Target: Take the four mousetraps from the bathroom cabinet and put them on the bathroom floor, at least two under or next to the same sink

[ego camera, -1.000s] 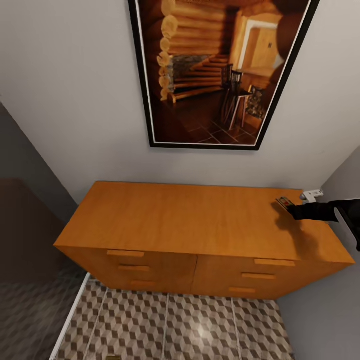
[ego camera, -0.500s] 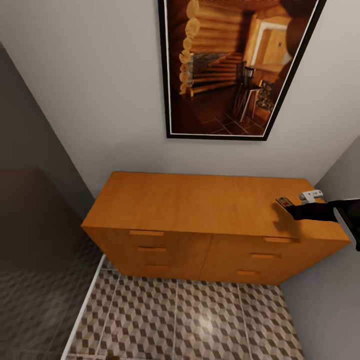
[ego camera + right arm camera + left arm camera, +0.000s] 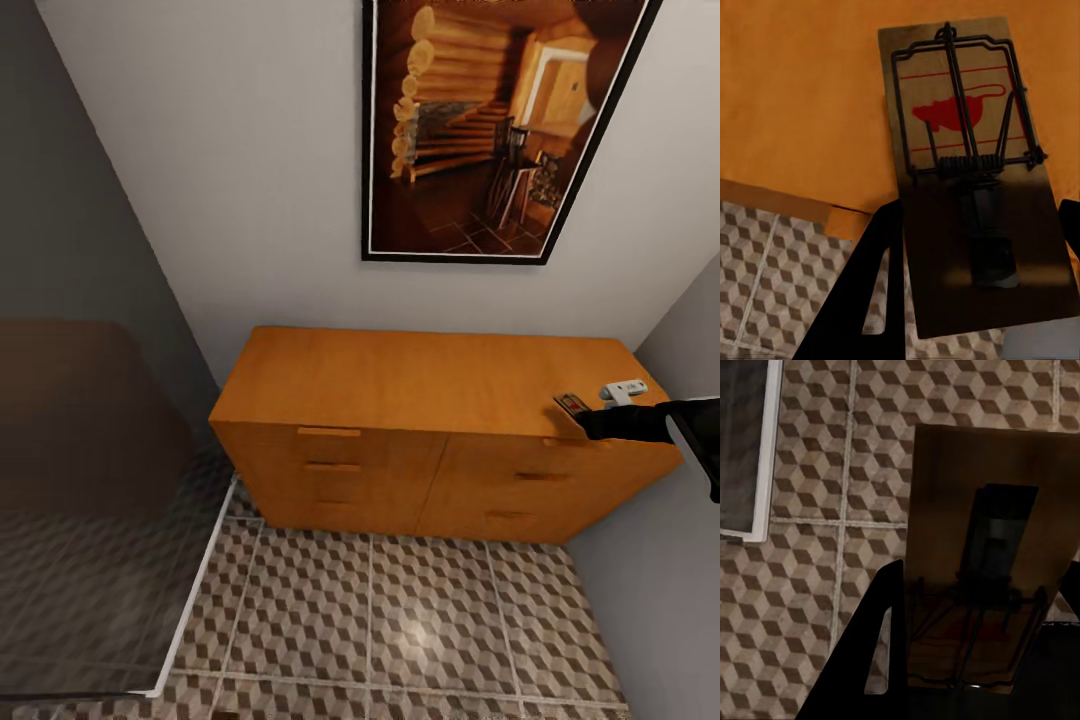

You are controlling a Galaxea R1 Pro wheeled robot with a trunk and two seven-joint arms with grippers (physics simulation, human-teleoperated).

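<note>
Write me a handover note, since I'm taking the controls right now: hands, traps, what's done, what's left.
Right hand: shut on a mousetrap, held above the cabinet top near its right front corner.
Left hand: shut on a second mousetrap, held over the tiled floor.
Done: two traps in the hands, none seen set down.
Left: lay both on the bathroom floor, deal with the other two, and get at least two beside or under the sink.
</note>
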